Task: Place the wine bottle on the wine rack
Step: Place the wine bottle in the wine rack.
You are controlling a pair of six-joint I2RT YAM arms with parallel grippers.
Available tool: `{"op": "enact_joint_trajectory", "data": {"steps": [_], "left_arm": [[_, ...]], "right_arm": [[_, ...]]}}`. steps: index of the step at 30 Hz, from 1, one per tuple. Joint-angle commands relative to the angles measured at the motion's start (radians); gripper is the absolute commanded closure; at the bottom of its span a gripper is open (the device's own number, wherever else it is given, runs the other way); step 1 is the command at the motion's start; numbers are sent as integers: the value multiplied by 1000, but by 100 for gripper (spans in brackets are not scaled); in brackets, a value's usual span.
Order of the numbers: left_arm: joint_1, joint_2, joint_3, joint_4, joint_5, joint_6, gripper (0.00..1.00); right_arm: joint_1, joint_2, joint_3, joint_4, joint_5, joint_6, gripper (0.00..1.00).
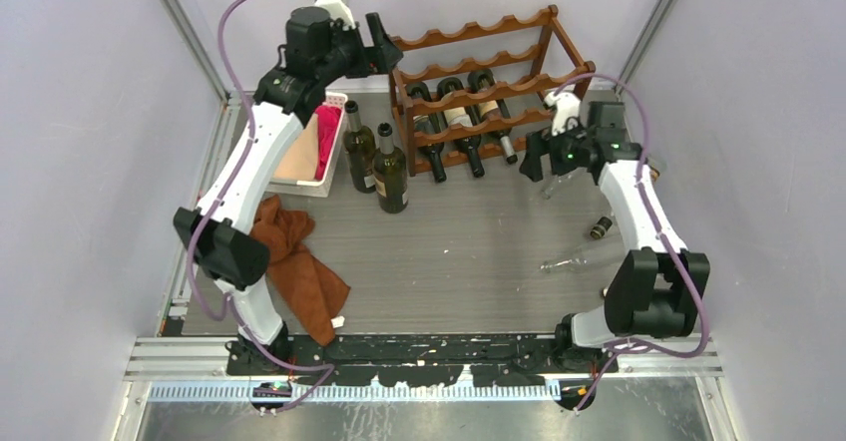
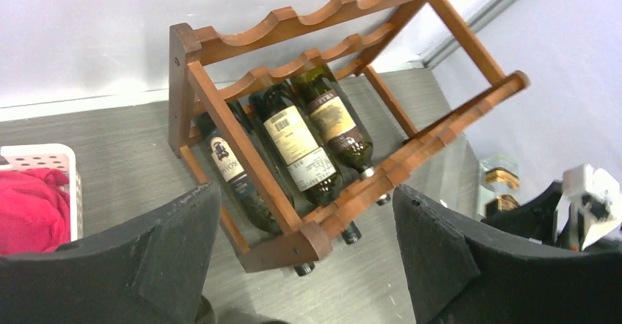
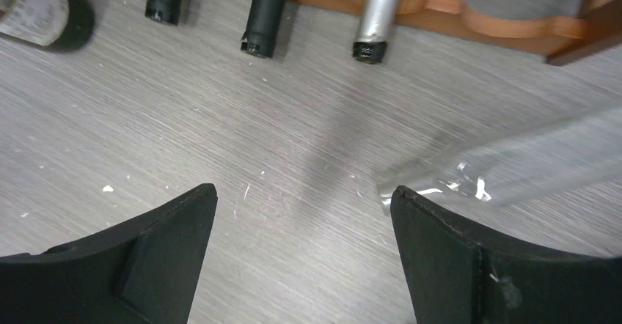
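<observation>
The dark reddish-brown wine rack (image 1: 499, 67) stands at the back of the table with three bottles lying in its lower tier (image 1: 461, 112). Two dark wine bottles (image 1: 389, 169) stand upright on the table just left of the rack. My left gripper (image 1: 383, 40) is open and empty, raised beside the rack's upper left end. In the left wrist view (image 2: 306, 190) it looks down on the rack (image 2: 293, 247) and the lying bottles (image 2: 297, 144). My right gripper (image 1: 535, 156) is open and empty, low over the table in front of the rack's right end, as the right wrist view (image 3: 304, 192) shows.
A white basket (image 1: 335, 167) with pink cloth stands left of the upright bottles. A brown cloth (image 1: 299, 261) lies at front left. Clear glassware (image 3: 528, 163) lies by the right finger, more lies on the table (image 1: 565, 261), and a small dark object (image 1: 601, 227) is at right.
</observation>
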Motion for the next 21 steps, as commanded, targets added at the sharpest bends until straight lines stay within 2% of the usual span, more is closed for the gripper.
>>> {"op": "enact_joint_trajectory", "data": {"steps": [1, 9, 18, 21], "left_arm": [[41, -140, -111, 180, 119, -52, 13], [125, -365, -444, 368, 227, -215, 10], [197, -615, -710, 423, 269, -274, 6], [201, -725, -817, 418, 240, -274, 5]], "right_arm": [[-102, -93, 145, -147, -175, -10, 6], [-250, -153, 286, -34, -244, 303, 2], [-296, -61, 473, -1, -120, 446, 0], [-310, 12, 549, -10, -163, 458, 0]]}}
